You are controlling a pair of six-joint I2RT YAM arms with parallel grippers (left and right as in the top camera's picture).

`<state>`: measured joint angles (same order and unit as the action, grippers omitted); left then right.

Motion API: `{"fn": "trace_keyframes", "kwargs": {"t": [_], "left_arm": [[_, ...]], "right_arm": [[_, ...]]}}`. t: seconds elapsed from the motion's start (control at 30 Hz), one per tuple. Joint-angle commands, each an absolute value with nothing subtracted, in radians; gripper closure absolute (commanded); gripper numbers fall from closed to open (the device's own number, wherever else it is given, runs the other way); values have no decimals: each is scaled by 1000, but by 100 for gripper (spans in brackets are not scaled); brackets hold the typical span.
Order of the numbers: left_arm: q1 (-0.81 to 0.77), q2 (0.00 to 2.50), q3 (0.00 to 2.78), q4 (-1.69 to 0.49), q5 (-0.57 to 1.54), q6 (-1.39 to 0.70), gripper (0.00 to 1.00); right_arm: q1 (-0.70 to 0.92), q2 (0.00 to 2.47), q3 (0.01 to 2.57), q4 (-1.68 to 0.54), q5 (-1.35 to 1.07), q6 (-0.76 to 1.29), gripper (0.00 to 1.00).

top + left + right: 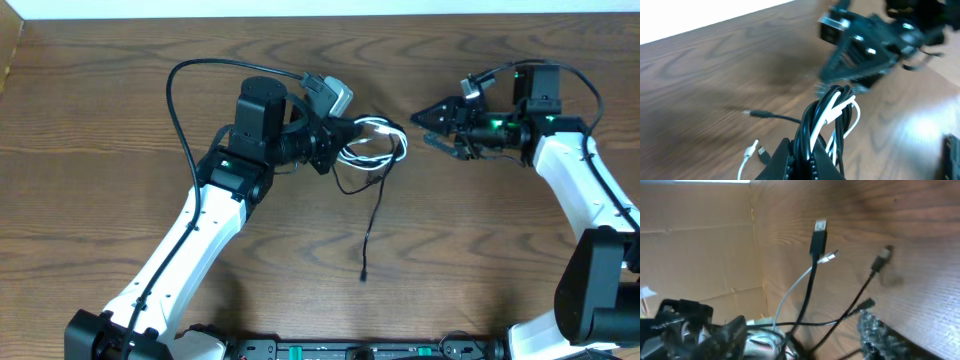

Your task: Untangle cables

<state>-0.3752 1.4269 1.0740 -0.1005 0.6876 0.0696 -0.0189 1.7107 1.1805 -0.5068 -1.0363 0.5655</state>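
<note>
The black and white cables [378, 141] hang as one looped bundle from my left gripper [348, 134], which is shut on them near the middle of the table. In the left wrist view the jaws [805, 161] pinch the black and white strands [827, 107] together. A black tail [372, 222] trails toward the front, ending in a small plug [364, 274]. My right gripper [426, 124] stands open just right of the bundle, apart from it and holding nothing. The right wrist view shows a black USB plug [818, 234], a white plug [829, 256] and both fingertips [881, 336].
A cardboard wall [700, 255] stands at the table's left side. The wooden table [120, 110] ends at a white strip along the back. Loose plug ends [756, 150] hang in the air beside my left jaws. The thick black arm wire [180, 110] arcs left of the left arm.
</note>
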Motion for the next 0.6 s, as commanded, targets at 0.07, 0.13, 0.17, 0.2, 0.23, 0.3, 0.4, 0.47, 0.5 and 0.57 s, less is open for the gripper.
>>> {"fn": "trace_keyframes", "kwargs": {"t": [0.07, 0.13, 0.17, 0.2, 0.23, 0.3, 0.4, 0.47, 0.5, 0.57], "left_arm": [[-373, 1426, 1081, -88, 364, -233, 92], [-373, 1430, 1081, -88, 332, -295, 93], [-374, 1432, 1081, -88, 322, -321, 93], [-376, 1437, 1081, -88, 315, -341, 93], [-381, 1442, 1081, -88, 308, -364, 92], [-397, 1458, 1081, -87, 301, -408, 92], [-428, 1486, 1081, -79, 300, -471, 93], [-446, 1502, 1081, -70, 293, -513, 93], [-453, 1506, 1081, -65, 291, -519, 92], [-471, 1507, 1081, -39, 290, -518, 93]], "right_arm": [[20, 1704, 1176, -579, -1050, 579, 53], [42, 1704, 1176, -587, -1050, 580, 60], [55, 1704, 1176, -588, -1050, 586, 60], [68, 1704, 1176, -588, -1050, 604, 60], [86, 1704, 1176, -588, -1050, 630, 61], [118, 1704, 1176, -587, -1049, 687, 59], [165, 1704, 1176, -569, -1047, 784, 55], [194, 1704, 1176, -547, -1013, 858, 56], [206, 1704, 1176, -543, -987, 894, 57], [231, 1704, 1176, -542, -920, 991, 59]]}}
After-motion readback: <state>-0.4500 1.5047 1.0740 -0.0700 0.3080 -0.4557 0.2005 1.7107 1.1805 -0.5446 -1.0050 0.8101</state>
